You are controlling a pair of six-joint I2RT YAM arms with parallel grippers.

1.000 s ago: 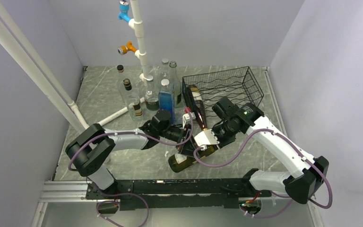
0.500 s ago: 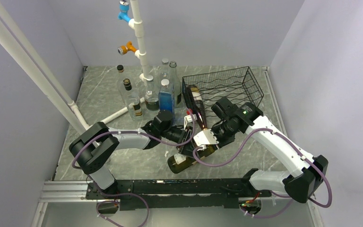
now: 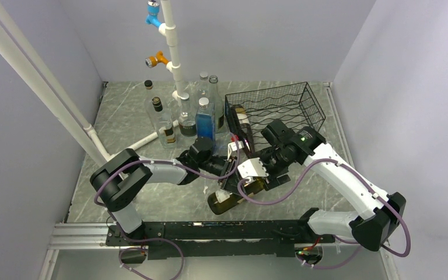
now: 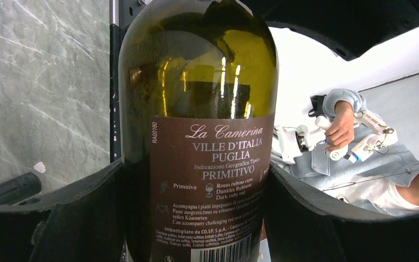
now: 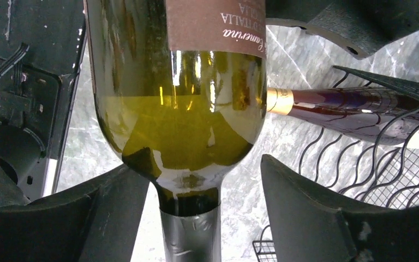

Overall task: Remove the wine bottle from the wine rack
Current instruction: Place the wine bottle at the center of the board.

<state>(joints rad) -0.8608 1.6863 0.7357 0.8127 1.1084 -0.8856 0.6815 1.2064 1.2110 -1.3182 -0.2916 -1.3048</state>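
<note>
Green glass wine bottle with a brown paper label [image 4: 196, 71] is out of the black wire-mesh wine rack [image 3: 303, 96]. It lies slanted over the grey marbled table [image 3: 128, 116], base toward me and neck toward the rack's front left corner. I cannot tell whether it touches down.

A darker bottle with a gold neck band [image 5: 349, 112] rests on the rack's wavy wire tiers.

My left gripper [image 4: 195, 169] clamps the labelled body, black pads flush on both sides. My right gripper [image 5: 199, 174] straddles the foil-capped neck with its jaws parted, gripping nothing.

I judge this the handover step. Round, smooth glass is heavy and slick, so next I'd back the right arm clear along the neck and lower the bottle gently.
</note>
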